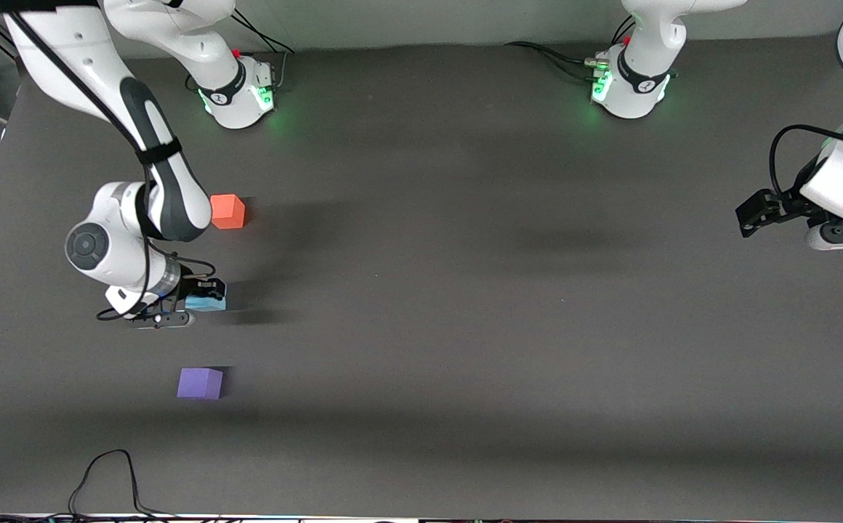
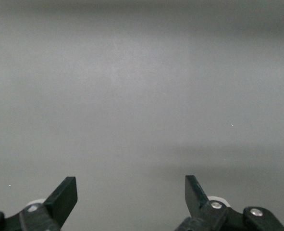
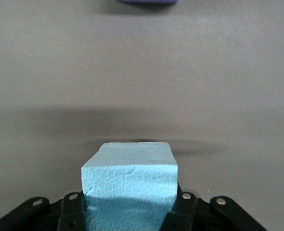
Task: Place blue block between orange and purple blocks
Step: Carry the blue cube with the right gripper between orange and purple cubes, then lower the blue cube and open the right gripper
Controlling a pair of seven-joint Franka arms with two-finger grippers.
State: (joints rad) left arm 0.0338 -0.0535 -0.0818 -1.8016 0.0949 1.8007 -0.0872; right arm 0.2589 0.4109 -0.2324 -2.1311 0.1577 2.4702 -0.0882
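Observation:
My right gripper (image 1: pixel 200 299) is shut on the pale blue block (image 1: pixel 207 303), low over the table between the orange block (image 1: pixel 227 211) and the purple block (image 1: pixel 200 383). In the right wrist view the blue block (image 3: pixel 129 180) sits between the fingers and a sliver of the purple block (image 3: pixel 146 2) shows at the frame's edge. The orange block is farther from the front camera, the purple one nearer. My left gripper (image 1: pixel 748 216) is open and empty, waiting at the left arm's end of the table; its fingertips (image 2: pixel 65 195) show over bare table.
The dark grey table (image 1: pixel 465 290) spreads wide toward the left arm's end. Both arm bases (image 1: pixel 240 91) stand along the edge farthest from the front camera. A black cable (image 1: pixel 109 479) lies at the nearest edge.

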